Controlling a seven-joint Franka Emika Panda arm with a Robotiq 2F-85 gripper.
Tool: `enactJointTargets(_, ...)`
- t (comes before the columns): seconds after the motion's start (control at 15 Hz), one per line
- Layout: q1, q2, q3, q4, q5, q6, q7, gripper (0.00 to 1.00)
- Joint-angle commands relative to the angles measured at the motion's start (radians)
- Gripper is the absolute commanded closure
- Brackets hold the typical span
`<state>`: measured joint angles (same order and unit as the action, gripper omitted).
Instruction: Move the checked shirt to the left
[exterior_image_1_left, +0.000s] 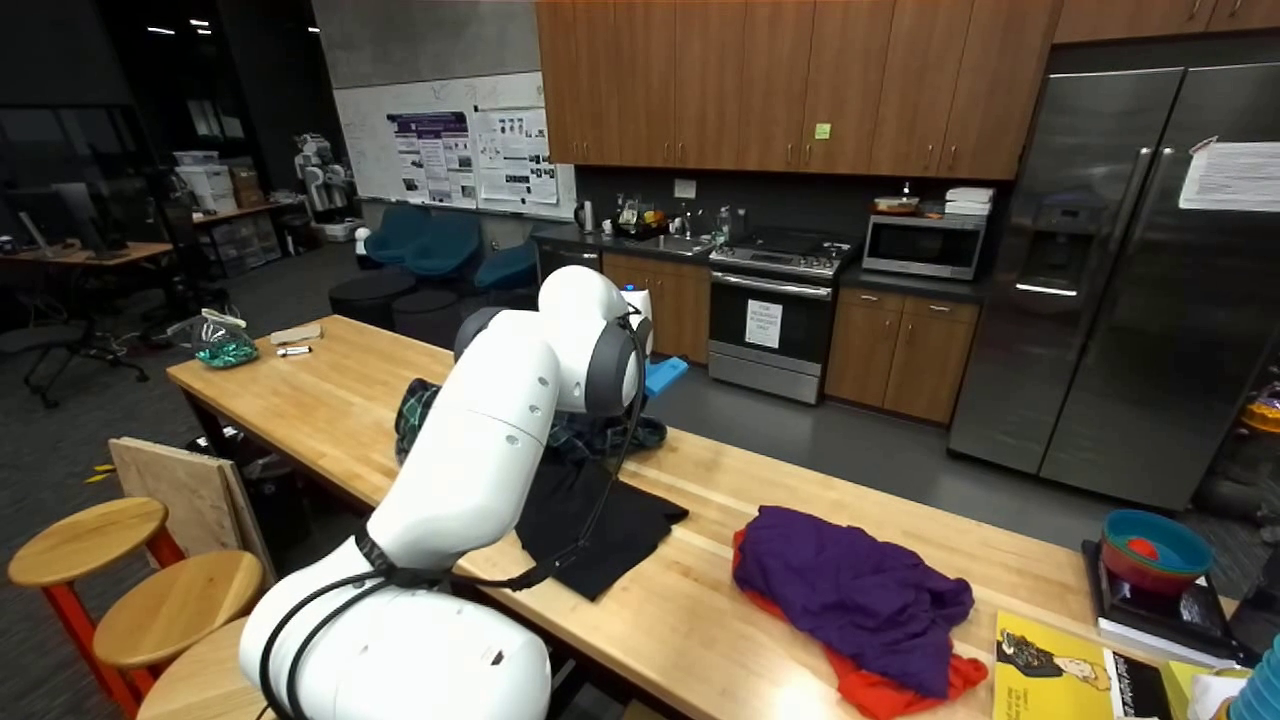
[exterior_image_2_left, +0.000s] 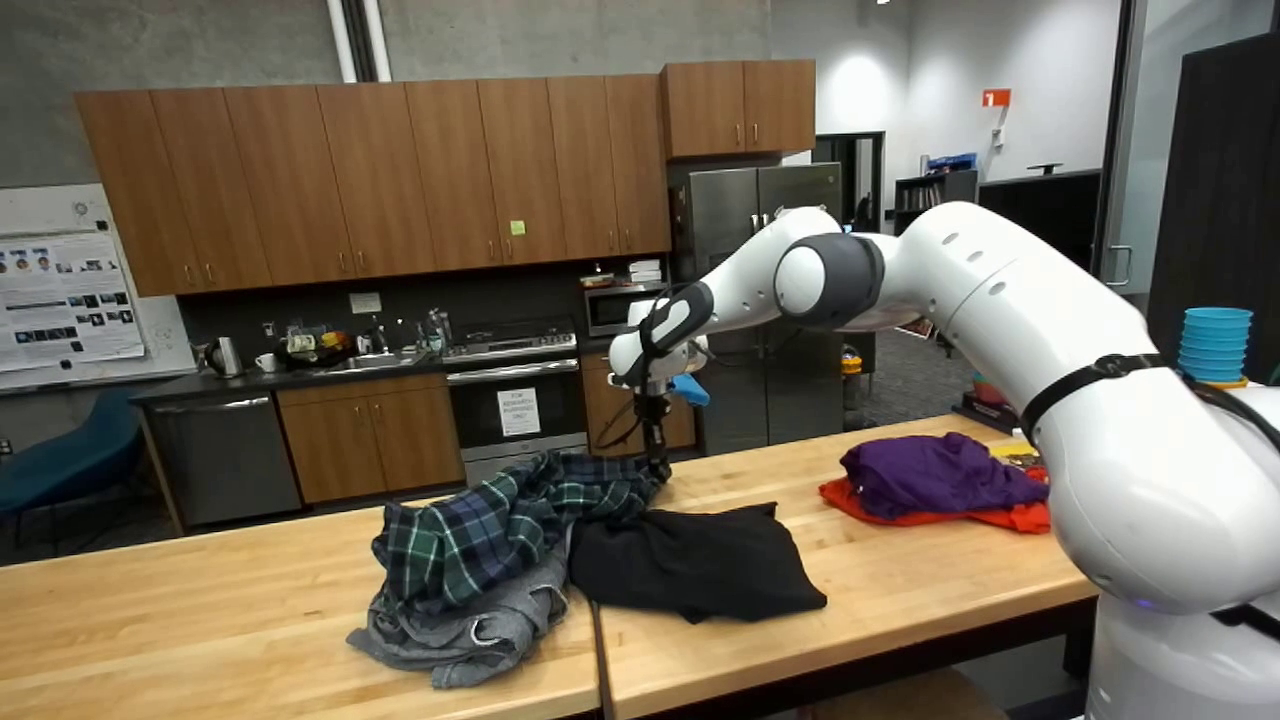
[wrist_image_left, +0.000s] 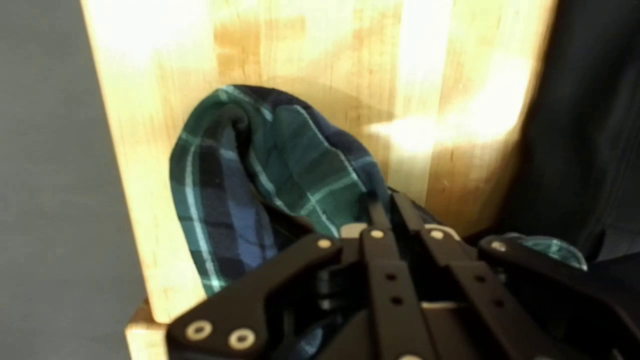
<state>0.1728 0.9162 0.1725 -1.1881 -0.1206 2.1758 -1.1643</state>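
1. Seemingly the grasp is made: the gripper (wrist_image_left: 389, 200) has its jaws nearly together, apparently pinching a fold at one end of the shirt (exterior_image_2_left: 500, 520).
2. Left, I judge: the leftward carry and release; the shirt lies bunched on the table (exterior_image_2_left: 200, 620).
3. It partly covers grey cloth (exterior_image_2_left: 480, 635), which could drag along, and touches black cloth (exterior_image_2_left: 690, 562).
4. Purple cloth (exterior_image_2_left: 935, 478) lies well apart, on red cloth (exterior_image_2_left: 1030, 516).

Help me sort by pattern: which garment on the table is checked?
The green-and-navy shirt at the pincer; the black, grey, purple and red ones show no checks.
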Motion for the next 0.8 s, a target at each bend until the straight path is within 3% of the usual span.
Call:
enactJointTargets(0.0,0.004,0.017,-0.004,0.052,-0.014,-0.038,0.011,1.00)
enactJointTargets(0.47,0.053,-0.055,-0.036,0.105,-0.070,-0.044,0.108,0.99)
enactJointTargets(0.73,0.135,-0.121,-0.059,0.160,-0.174,-0.045,0.134,0.99)
